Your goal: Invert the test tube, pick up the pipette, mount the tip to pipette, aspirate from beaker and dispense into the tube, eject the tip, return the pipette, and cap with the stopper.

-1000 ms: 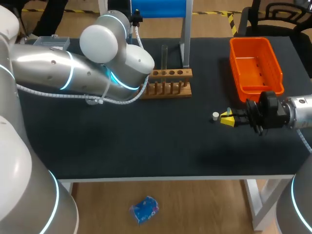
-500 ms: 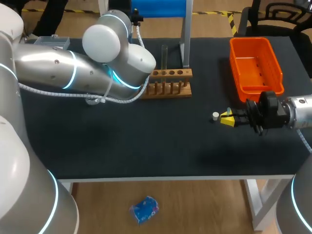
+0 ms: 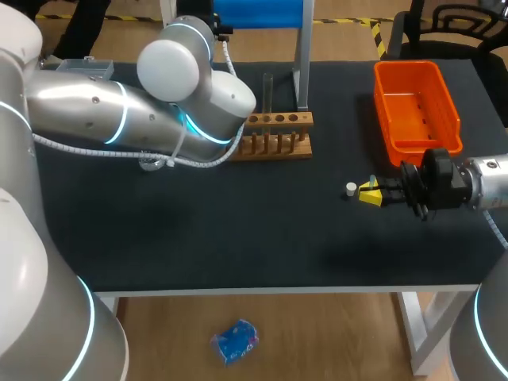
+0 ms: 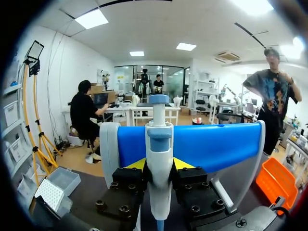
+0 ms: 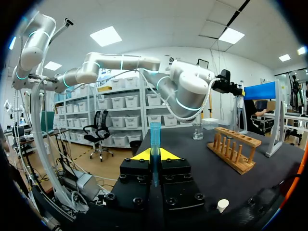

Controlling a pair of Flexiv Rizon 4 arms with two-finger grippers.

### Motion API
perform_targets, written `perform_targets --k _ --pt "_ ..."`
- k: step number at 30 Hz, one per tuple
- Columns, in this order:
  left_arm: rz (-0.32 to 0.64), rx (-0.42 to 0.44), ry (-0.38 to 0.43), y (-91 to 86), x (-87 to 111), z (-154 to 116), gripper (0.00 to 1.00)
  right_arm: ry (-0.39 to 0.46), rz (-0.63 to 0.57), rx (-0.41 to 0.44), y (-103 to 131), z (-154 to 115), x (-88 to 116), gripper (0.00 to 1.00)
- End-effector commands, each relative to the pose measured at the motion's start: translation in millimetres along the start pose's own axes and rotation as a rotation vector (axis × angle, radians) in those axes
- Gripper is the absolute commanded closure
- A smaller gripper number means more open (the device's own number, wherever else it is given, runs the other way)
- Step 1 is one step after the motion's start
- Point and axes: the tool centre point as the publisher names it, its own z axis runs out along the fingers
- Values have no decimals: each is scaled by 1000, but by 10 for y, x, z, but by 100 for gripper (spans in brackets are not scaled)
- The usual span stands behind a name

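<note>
Pipette (image 4: 159, 139), pinched between the fingers of the left gripper (image 4: 159, 165), close against the blue stand (image 4: 211, 147). The right gripper (image 5: 154, 155) pinches a blue pipette tip (image 5: 155, 134) upright, near the white stopper (image 5: 222, 205). Risk: a skewed pull could snag the pipette on the stand or loosen the grasp.

Broad bare mat (image 3: 238, 238) from centre to 6 o'clock, passable from either side. From 9 to 11 o'clock, blocked by the left arm (image 3: 119, 119), stretched across to the wooden rack (image 3: 274, 135) at 12. Behind the rack, the blue stand (image 3: 262, 14), with the left gripper (image 4: 159, 164) clamped on the pipette (image 4: 159, 139). At 2 o'clock the orange bin (image 3: 417, 107). At 3 o'clock the right gripper (image 3: 367, 193), closed around a pipette tip (image 5: 155, 137), white stopper (image 3: 351, 189) just beside its tips. Open lane between rack and bin
</note>
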Motion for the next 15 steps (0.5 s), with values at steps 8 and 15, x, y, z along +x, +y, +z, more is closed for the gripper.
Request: perform_targets --k 8,15 --pt "-1 9 -19 -38 23 -47 100 -1 -1 2 6 -2 6 100" --pt "13 22 -25 -160 28 -96 100 -1 -1 2 6 -2 6 100"
